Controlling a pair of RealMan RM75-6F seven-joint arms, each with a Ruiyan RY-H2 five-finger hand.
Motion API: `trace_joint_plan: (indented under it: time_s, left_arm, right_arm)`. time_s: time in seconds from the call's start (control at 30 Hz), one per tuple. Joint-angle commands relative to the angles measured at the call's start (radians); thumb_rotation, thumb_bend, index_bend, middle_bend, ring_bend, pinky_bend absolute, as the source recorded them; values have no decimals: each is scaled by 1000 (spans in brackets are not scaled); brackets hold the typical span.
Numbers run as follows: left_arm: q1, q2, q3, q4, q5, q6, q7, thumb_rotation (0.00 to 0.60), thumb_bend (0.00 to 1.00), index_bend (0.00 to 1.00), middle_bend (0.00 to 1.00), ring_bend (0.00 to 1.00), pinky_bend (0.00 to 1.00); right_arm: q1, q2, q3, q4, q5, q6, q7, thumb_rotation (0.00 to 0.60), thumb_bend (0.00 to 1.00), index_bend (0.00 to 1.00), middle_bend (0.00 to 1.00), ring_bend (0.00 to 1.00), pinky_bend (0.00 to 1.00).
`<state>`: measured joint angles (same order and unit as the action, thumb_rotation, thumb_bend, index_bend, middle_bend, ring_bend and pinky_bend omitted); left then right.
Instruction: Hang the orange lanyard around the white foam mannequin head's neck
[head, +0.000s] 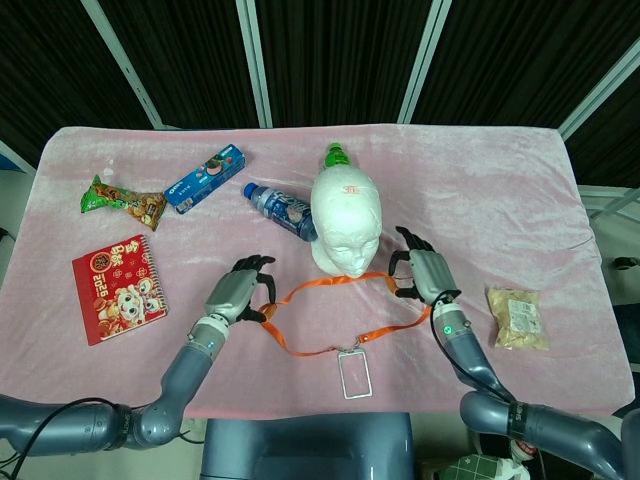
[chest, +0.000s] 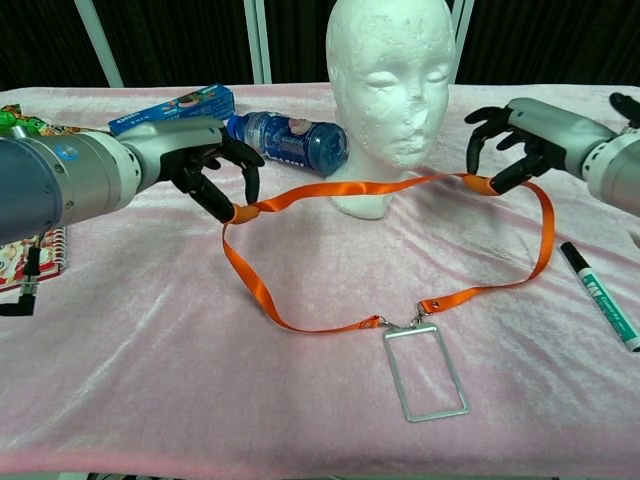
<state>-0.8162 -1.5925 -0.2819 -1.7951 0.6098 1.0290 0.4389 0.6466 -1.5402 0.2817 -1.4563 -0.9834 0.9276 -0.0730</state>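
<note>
The white foam mannequin head (head: 344, 222) (chest: 391, 95) stands upright mid-table, facing me. The orange lanyard (chest: 360, 187) (head: 330, 289) hangs stretched in front of its neck base, raised off the cloth at both ends. My left hand (head: 239, 291) (chest: 205, 165) pinches the strap's left bend. My right hand (head: 427, 272) (chest: 523, 135) pinches its right bend. The rest of the loop trails down to the clear badge holder (head: 354, 373) (chest: 424, 371), which lies flat on the pink cloth.
A blue bottle (head: 281, 210) (chest: 288, 141) lies beside the head's left, a green-capped bottle (head: 336, 155) behind it. A blue biscuit box (head: 205, 178), snack bag (head: 122, 201) and red notebook (head: 118, 287) lie left. A marker (chest: 603, 309) and a packet (head: 517, 317) lie right.
</note>
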Motion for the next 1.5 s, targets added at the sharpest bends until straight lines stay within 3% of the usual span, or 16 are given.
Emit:
trace_joint_plan:
  time_s: [0.03, 0.33, 0.6, 0.83, 1.3, 1.5]
  left_arm:
    - [12, 33, 15, -36, 37, -39, -33, 600, 399, 623, 106, 0, 0]
    - [19, 84, 17, -85, 134, -105, -112, 600, 399, 623, 105, 0, 0]
    - [41, 73, -1, -55, 288, -29, -167, 600, 397, 625, 105, 0, 0]
    - [48, 82, -36, -46, 353, 12, -218, 600, 397, 625, 106, 0, 0]
    - [29, 98, -165, 30, 386, 98, -292, 600, 397, 632, 106, 0, 0]
    - [11, 88, -207, 105, 366, 105, -324, 600, 397, 627, 106, 0, 0]
  right_arm:
    - [-29, 40, -8, -38, -13, 15, 28, 600, 454, 833, 60, 105, 128]
    - [-81, 124, -11, -118, -57, 57, 91, 600, 457, 846, 60, 105, 128]
    - [-97, 203, 29, -199, -94, 94, 134, 600, 457, 854, 60, 105, 128]
    - [-85, 286, 77, -297, -101, 107, 119, 600, 458, 854, 60, 105, 127]
    - [16, 374, 165, -382, -2, 70, 2, 600, 465, 854, 60, 106, 128]
    - [80, 393, 214, -374, 131, 24, -22, 600, 465, 854, 60, 106, 128]
